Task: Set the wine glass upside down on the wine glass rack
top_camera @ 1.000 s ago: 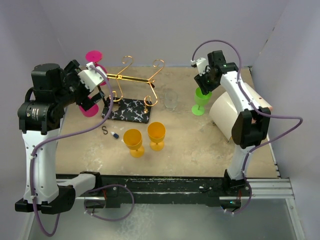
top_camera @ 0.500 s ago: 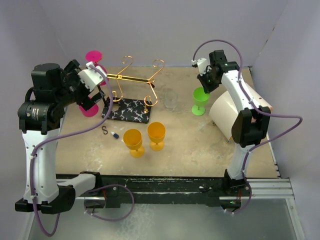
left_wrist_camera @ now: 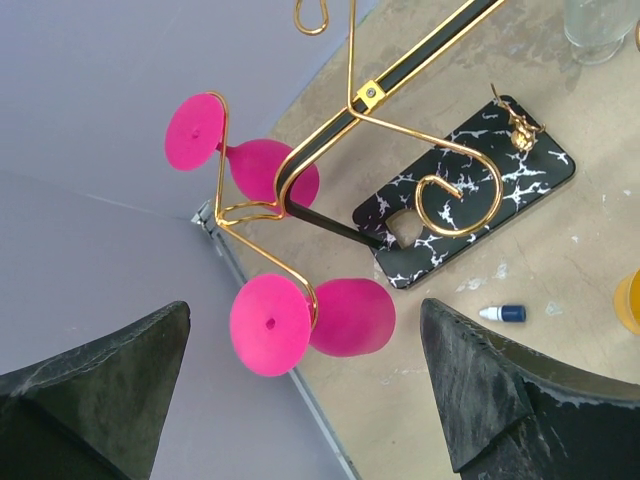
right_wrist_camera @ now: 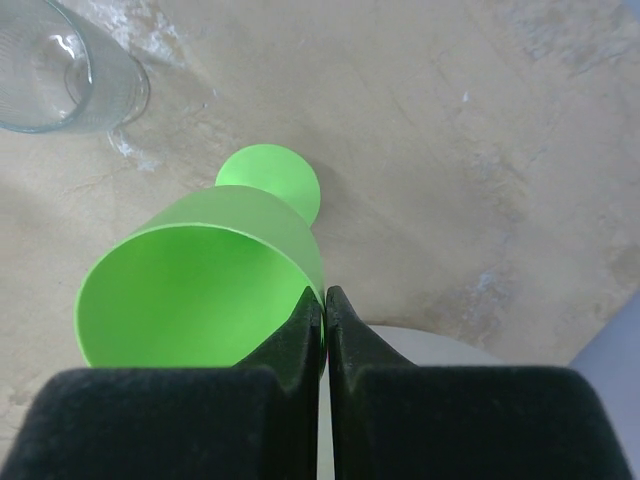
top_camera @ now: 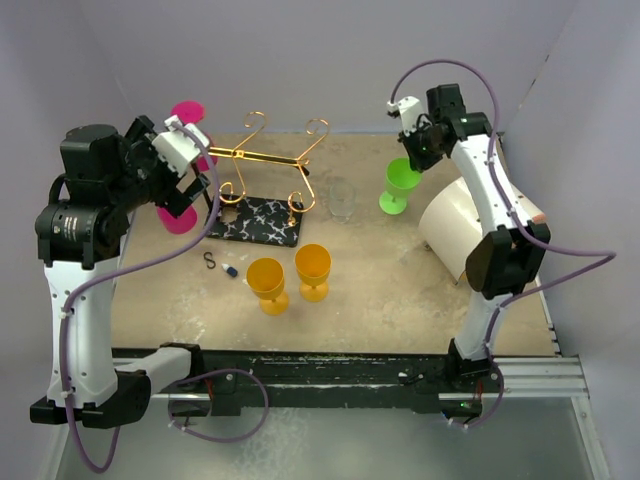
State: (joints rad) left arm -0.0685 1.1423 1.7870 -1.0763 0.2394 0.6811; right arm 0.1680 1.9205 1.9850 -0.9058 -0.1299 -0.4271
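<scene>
the right claw [right_wrist_camera: 325, 305] is squeezed shut on the rim of the green wine glass [right_wrist_camera: 200, 290]. it pinches the thin wall of the cup between its two fingers. the glass leans over, with its open mouth up by the claw and its round foot lower down, close to the table [right_wrist_camera: 480, 150]. i cannot tell if the foot touches the table. a clear glass [right_wrist_camera: 60, 70] stands near the green one. seen from above, it is between the green glass and the rack [left_wrist_camera: 372, 95]. a white roll [top_camera: 450, 230] lies on the other side of the green glass.

the left claw [left_wrist_camera: 305, 303] is spread wide open and holds nothing. it hangs just beside the left end of the rack. two pink glasses [left_wrist_camera: 350, 318] hang there with their feet caught in the gold wire. the rack stands on a black base with white marks, well apart from the green glass. in front of the rack stand two orange glasses [top_camera: 266, 278], side by side. a little bottle [left_wrist_camera: 503, 313] and a hook [top_camera: 209, 260] lie near the base.
</scene>
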